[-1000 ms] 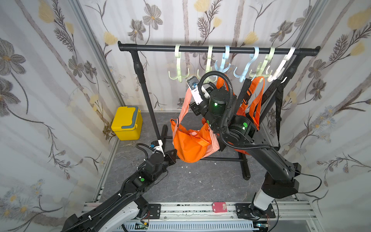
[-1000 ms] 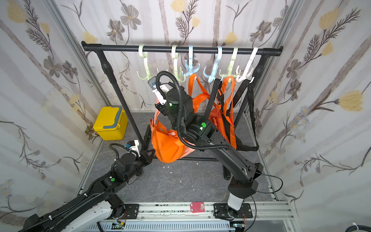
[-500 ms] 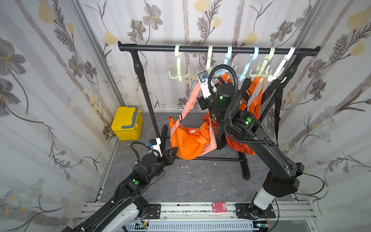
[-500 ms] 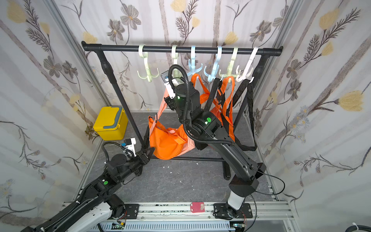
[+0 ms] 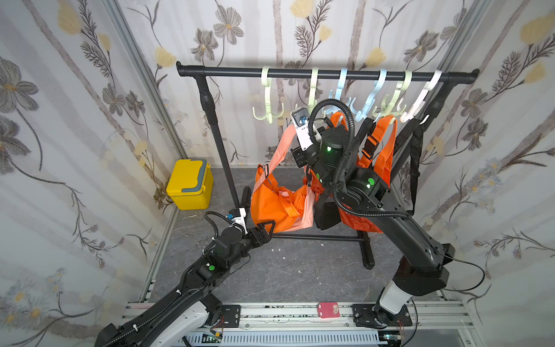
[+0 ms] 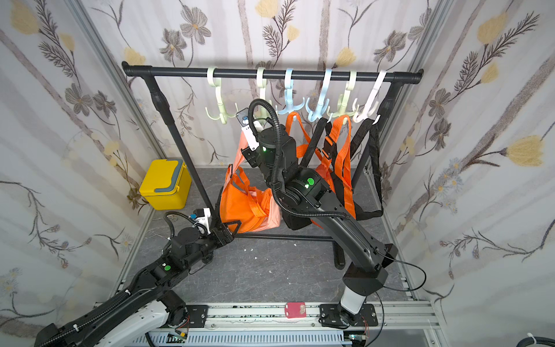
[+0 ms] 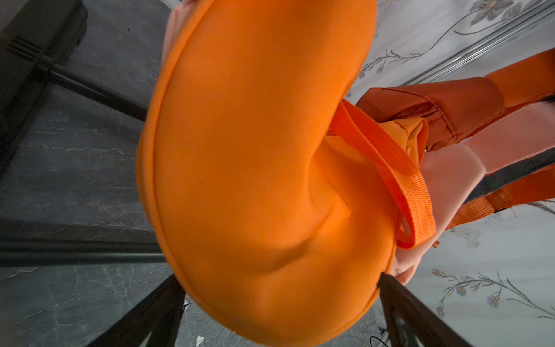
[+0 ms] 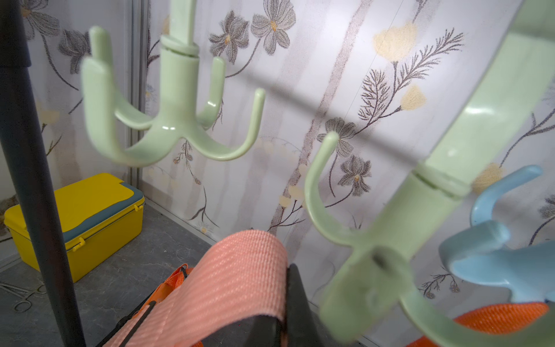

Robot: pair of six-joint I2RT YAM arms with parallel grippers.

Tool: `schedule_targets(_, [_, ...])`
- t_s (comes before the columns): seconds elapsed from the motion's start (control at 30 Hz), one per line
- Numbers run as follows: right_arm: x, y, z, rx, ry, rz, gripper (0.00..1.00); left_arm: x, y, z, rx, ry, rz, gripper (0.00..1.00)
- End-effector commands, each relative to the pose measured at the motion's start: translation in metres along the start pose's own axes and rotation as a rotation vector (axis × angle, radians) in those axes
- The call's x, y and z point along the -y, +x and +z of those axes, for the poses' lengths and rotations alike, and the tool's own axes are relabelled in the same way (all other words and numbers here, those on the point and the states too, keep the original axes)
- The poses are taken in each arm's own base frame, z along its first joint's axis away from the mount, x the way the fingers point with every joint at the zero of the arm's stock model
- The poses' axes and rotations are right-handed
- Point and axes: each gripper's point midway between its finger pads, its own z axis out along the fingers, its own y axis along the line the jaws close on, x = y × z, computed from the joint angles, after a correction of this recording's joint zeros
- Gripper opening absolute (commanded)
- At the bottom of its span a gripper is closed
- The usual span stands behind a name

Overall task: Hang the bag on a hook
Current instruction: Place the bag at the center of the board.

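Observation:
The orange bag (image 5: 279,207) (image 6: 243,207) hangs low in front of the rack by its salmon strap (image 5: 282,144) (image 8: 240,270). My right gripper (image 5: 295,141) (image 6: 247,147) (image 8: 279,315) is shut on that strap, just below and beside a pale green hook (image 8: 360,240) (image 5: 312,99); the strap is on no hook. My left gripper (image 5: 265,228) (image 6: 232,226) (image 7: 277,285) is open under the bag (image 7: 255,168), whose rounded bottom bulges between the spread fingers (image 7: 168,291).
The black rail (image 5: 324,73) carries several green, blue and white hooks. Another orange bag (image 5: 387,141) and black straps (image 5: 416,156) hang at its right end. A yellow box (image 5: 190,183) stands by the left wall. The rack's base bar (image 5: 315,237) runs across the floor.
My left gripper has opened and let go of the bag's bottom. The right gripper has lifted the strap up and to the right, closer to the hooks, and the bag followed.

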Motion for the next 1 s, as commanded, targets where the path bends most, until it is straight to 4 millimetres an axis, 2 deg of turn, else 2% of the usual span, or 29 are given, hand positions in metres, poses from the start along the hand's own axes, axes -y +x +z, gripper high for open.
schedule_targets(0.0, [0.001, -0.023, -0.010, 0.078, -0.012, 0.068, 0.00, 0.011, -0.013, 0.004, 0.063, 0.056, -0.015, 0.94])
schedule_targets(0.07, [-0.004, -0.025, -0.014, 0.083, -0.024, 0.072, 0.00, 0.014, -0.018, 0.008, 0.083, 0.069, -0.015, 0.87])
schedule_targets(0.13, [-0.006, -0.025, -0.016, 0.082, -0.027, 0.074, 0.00, 0.013, -0.025, 0.011, 0.112, 0.069, -0.022, 0.71])
schedule_targets(0.2, [-0.004, -0.021, -0.017, 0.081, -0.006, 0.078, 0.00, 0.012, -0.034, 0.012, 0.148, 0.066, -0.032, 0.29])
schedule_targets(0.23, [-0.001, -0.019, -0.017, 0.080, 0.009, 0.077, 0.00, 0.010, -0.037, 0.012, 0.157, 0.063, -0.035, 0.11])
schedule_targets(0.27, [0.004, -0.016, -0.014, 0.075, 0.031, 0.073, 0.00, 0.009, -0.040, 0.012, 0.164, 0.060, -0.037, 0.00])
schedule_targets(0.33, [0.019, -0.007, -0.005, 0.056, 0.074, 0.060, 0.00, 0.011, -0.042, 0.008, 0.164, 0.069, -0.021, 0.00])
schedule_targets(0.43, [0.052, 0.005, 0.008, 0.025, 0.152, 0.043, 0.00, 0.015, -0.045, -0.008, 0.177, 0.075, 0.013, 0.00])
schedule_targets(0.6, [0.119, 0.023, 0.014, -0.023, 0.324, 0.014, 0.00, 0.014, -0.050, -0.051, 0.201, 0.046, 0.032, 0.00])
schedule_targets(0.67, [0.135, 0.032, 0.018, -0.053, 0.379, -0.007, 0.00, 0.010, -0.047, -0.065, 0.190, 0.021, 0.023, 0.00])
schedule_targets(0.8, [0.154, 0.047, 0.023, -0.097, 0.449, -0.024, 0.00, -0.010, -0.035, -0.087, 0.172, -0.049, -0.013, 0.00])
schedule_targets(0.87, [0.161, 0.051, 0.024, -0.109, 0.473, -0.025, 0.00, -0.018, -0.037, -0.101, 0.209, -0.073, -0.036, 0.00])
schedule_targets(0.97, [0.157, 0.053, 0.027, -0.108, 0.447, -0.016, 0.00, -0.025, -0.047, -0.125, 0.295, -0.098, -0.064, 0.00])
